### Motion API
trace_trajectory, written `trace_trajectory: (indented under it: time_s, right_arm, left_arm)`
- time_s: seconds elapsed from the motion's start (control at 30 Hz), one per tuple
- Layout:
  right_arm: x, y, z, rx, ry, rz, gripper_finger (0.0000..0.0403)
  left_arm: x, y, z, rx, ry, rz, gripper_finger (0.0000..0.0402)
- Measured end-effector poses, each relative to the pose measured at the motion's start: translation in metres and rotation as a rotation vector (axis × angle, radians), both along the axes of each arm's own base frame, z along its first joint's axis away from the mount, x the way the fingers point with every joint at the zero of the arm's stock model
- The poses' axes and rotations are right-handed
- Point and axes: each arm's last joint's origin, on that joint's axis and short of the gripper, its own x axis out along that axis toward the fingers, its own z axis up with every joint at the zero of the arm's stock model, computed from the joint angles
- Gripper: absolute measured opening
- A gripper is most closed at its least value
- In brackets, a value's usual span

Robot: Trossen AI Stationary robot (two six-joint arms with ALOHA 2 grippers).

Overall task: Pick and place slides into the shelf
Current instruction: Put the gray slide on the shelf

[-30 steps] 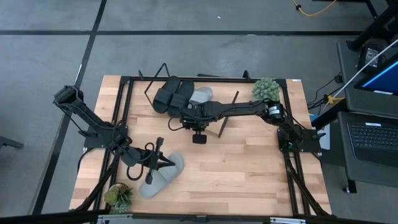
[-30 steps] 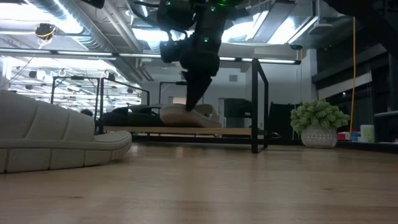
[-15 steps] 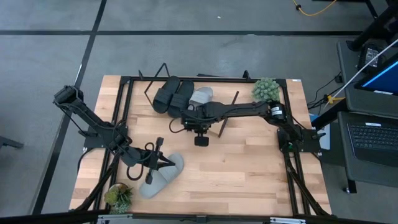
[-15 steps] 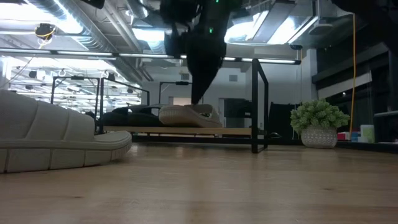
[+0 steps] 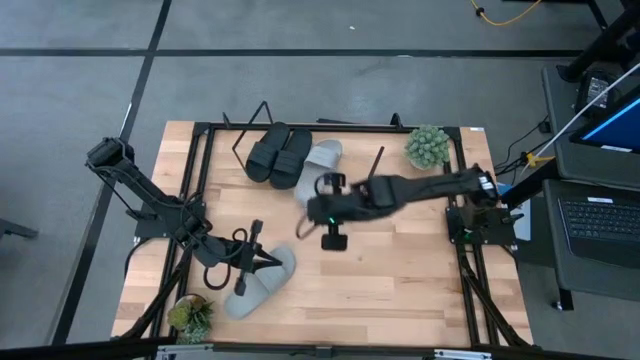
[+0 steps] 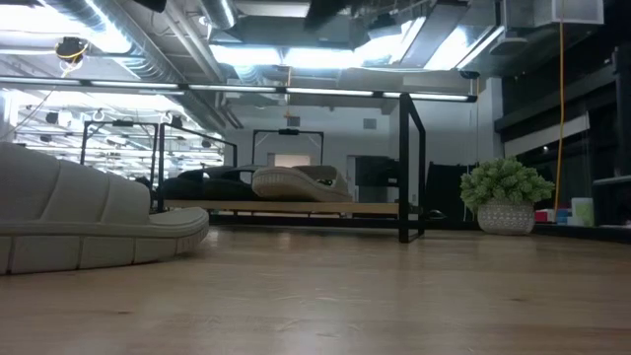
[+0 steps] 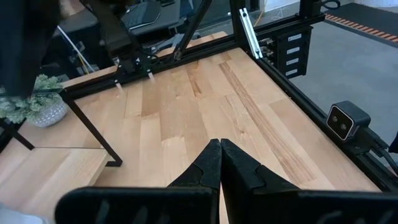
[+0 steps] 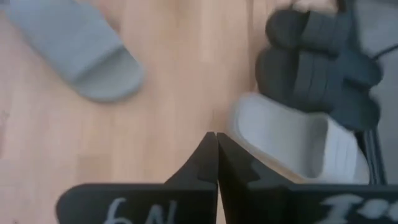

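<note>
The shelf (image 5: 350,163) stands at the table's far side on thin black legs. On its board (image 6: 296,207) lie two black slides (image 5: 275,152) and one light grey slide (image 5: 322,157), side by side. A second grey slide (image 5: 255,285) rests sole-down on the table near the near-left corner. My left gripper (image 5: 268,263) is shut and lies over this slide's far end. My right gripper (image 5: 308,205) is shut and hangs in the air just on the near side of the shelf's grey slide (image 8: 292,146), with its fingers pointing down. My left gripper is over the far end of the grey slide on the table, but no view shows the fingertips against it. I cannot tell whether they touch.
A potted plant (image 5: 427,145) stands at the shelf's right end and another (image 5: 190,315) at the near-left corner. A black frame runs round the table's edge. Bare wood (image 5: 400,270) spreads over the near-right half of the table.
My right gripper has risen from the grey slide on the shelf, gone up out of the low view, and drawn back toward the table's near and right sides. That slide stays lying on the board. My left arm has kept still.
</note>
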Motion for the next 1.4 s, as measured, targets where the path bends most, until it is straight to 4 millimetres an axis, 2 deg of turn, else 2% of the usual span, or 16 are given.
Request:
trace_trajectory:
  time_s: [0.1, 0.17, 0.33, 0.57, 0.73, 0.9, 1.1, 1.4]
  right_arm:
    - [-0.012, 0.024, 0.006, -0.027, -0.069, 0.025, 0.0]
    - [-0.016, 0.038, 0.001, -0.014, -0.109, 0.044, 0.0]
    - [-0.035, 0.061, -0.022, 0.045, -0.191, 0.073, 0.0]
    - [-0.057, 0.095, -0.058, 0.131, -0.431, 0.194, 0.0001]
    - [-0.072, 0.113, -0.086, 0.177, -0.542, 0.265, 0.0005]
    - [-0.085, 0.121, -0.107, 0.238, -0.657, 0.288, 0.0006]
    - [-0.097, 0.118, -0.128, 0.313, -0.726, 0.267, 0.0008]
    - [-0.099, 0.116, -0.131, 0.337, -0.73, 0.25, 0.0008]
  left_arm:
    - [0.0, 0.0, 0.0, -0.001, 0.0, -0.001, 0.0]
    - [-0.001, -0.001, 0.0, -0.004, 0.001, -0.003, 0.0]
    - [-0.005, -0.006, 0.0, -0.002, 0.001, -0.031, 0.0]
    - [-0.011, -0.015, -0.001, -0.011, 0.016, -0.106, 0.0]
    - [-0.012, -0.017, -0.001, -0.011, 0.022, -0.122, 0.0]
    - [-0.014, -0.017, -0.004, 0.002, 0.051, -0.139, 0.0]
    - [-0.022, -0.019, -0.014, 0.023, 0.151, -0.142, 0.0]
    - [-0.026, -0.02, -0.015, 0.006, 0.236, -0.158, 0.0]
